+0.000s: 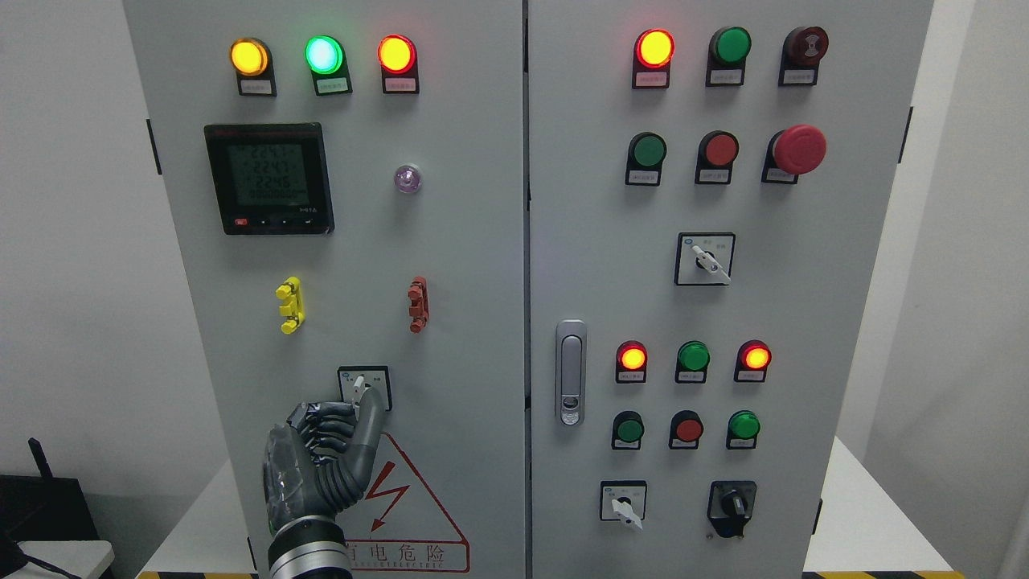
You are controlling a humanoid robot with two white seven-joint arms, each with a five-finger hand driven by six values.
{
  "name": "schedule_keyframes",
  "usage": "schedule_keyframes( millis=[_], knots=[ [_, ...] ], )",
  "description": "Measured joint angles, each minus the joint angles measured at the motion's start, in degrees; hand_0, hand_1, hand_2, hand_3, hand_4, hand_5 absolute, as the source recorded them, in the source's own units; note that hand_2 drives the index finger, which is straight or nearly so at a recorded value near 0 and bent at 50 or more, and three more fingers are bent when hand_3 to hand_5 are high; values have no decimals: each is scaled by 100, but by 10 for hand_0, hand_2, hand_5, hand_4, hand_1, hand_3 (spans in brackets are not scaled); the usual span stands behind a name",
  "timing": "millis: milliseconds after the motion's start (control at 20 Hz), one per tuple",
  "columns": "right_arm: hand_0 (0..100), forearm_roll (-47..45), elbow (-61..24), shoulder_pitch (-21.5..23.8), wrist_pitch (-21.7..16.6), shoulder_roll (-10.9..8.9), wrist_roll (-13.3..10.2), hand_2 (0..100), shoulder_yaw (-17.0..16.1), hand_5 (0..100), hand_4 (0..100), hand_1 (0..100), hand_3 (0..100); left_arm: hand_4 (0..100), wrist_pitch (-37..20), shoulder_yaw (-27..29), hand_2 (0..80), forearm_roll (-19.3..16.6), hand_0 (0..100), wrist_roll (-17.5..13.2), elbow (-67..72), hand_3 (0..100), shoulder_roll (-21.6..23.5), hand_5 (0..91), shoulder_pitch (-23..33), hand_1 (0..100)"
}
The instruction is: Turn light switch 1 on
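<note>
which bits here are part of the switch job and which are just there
In the job:
- left hand, fingertips at the switch
- rotary switch low on the left door

Just there:
- digital meter
- yellow clip and red clip
- door handle
- emergency stop button
- warning triangle

Left door [338, 241]: three lamps [323, 55] along top, meter [268, 178] below, switch [364, 388] low at centre. Left hand [325, 458] just under switch, thumb touching it. Right door [723, 305]: handle [571, 371] at its left edge.
</note>
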Motion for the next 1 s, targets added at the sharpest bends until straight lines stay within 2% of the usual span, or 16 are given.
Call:
schedule_keyframes(
  millis=[1002],
  knots=[
    [120,0,0,0,0,0,0,0,0,0,0,389,0,764,246,-33,547,-21,211,5,5,748,-9,696,-83,426]
  ],
)
